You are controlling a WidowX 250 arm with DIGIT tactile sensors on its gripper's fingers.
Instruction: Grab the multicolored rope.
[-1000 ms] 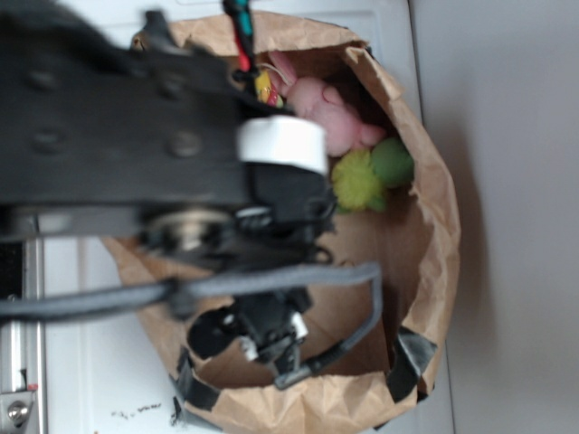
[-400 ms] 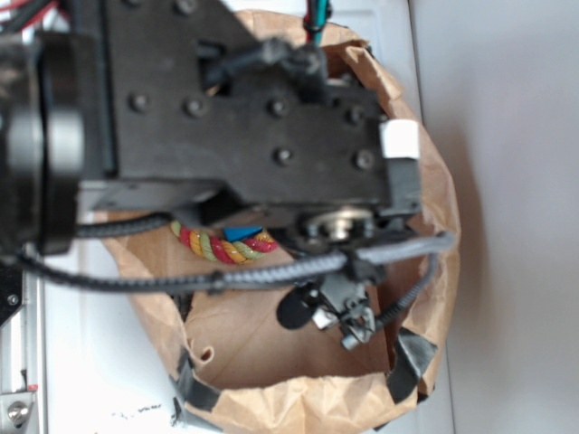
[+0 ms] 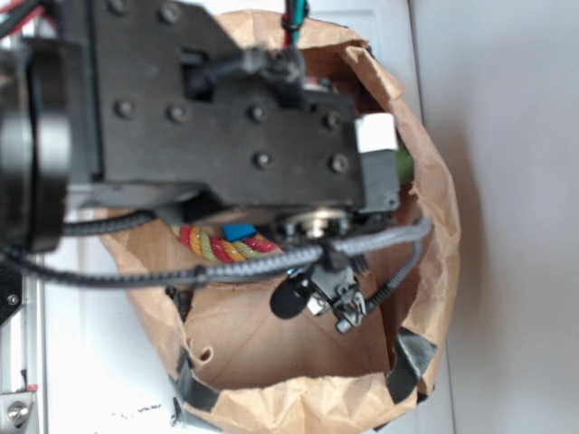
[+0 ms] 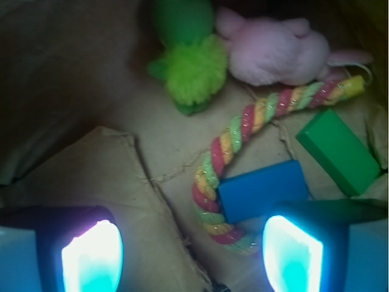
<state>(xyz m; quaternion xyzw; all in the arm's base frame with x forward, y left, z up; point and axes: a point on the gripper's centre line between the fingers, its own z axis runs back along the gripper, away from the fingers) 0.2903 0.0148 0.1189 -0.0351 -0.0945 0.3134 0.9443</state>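
Observation:
The multicolored rope (image 4: 228, 146), a twisted cord of red, yellow and pale green strands, lies curved on the floor of a brown paper bag (image 3: 425, 226). Its near end curls beside a blue block (image 4: 262, 190); its far yellow end reaches toward the upper right. In the exterior view a short stretch of the rope (image 3: 222, 245) shows under the black arm. My gripper (image 4: 191, 258) hangs above the bag floor, open and empty, with the rope's near end between the fingers, closer to the right finger. In the exterior view the gripper (image 3: 336, 303) sits inside the bag.
A fuzzy yellow-green plush toy (image 4: 191, 67) and a pink plush bunny (image 4: 273, 50) lie at the far side of the bag. A green block (image 4: 337, 151) lies right of the rope. A folded cardboard flap (image 4: 103, 176) covers the bag floor at left. The bag walls stand all around.
The arm has swung across the bag over the plush toys, uncovering the rope and blue block. Since 0.4 s ago the gripper has shifted slightly left and up in the frame.

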